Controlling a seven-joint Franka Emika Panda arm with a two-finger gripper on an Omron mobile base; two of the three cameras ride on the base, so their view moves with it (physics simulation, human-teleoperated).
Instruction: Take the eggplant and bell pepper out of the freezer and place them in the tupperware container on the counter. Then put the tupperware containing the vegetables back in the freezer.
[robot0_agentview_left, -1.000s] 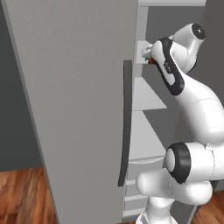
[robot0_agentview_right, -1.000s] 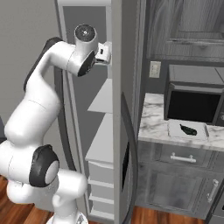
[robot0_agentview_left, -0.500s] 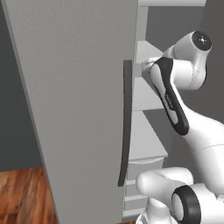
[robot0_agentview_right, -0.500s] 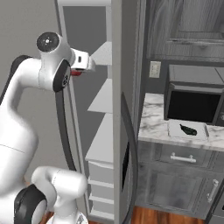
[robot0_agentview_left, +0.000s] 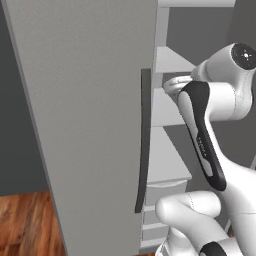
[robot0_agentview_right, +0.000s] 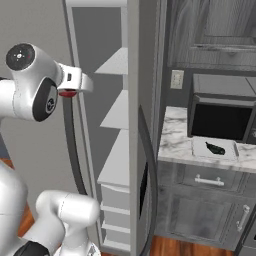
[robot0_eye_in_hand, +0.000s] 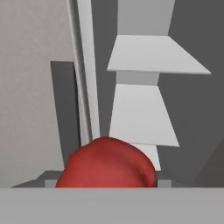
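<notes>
From where I stand, the freezer (robot0_agentview_right: 107, 150) is open, its big grey door (robot0_agentview_left: 85, 125) swung out on the left with the long dark handle (robot0_agentview_left: 144, 140) down its edge, and the white shelves (robot0_eye_in_hand: 144, 113) bare as far as I can see. Just in front of those shelves the gripper (robot0_agentview_right: 70, 92) has its jaws partly spread around the bell pepper (robot0_eye_in_hand: 106, 164), the red lump sitting right against the hand; in the right base view a bit of red peeps out under the white wrist. So I judge the pepper is out of the freezer and in hand, not yet delivered. Well off to the right, on the marble counter (robot0_agentview_right: 172, 142) before the black microwave (robot0_agentview_right: 220, 117), lies the tupperware container (robot0_agentview_right: 216, 149) with the dark eggplant (robot0_agentview_right: 215, 148) already in it. Left to do, by my reckoning: carry the pepper over, drop it in beside the eggplant, then return the filled container to a freezer shelf
</notes>
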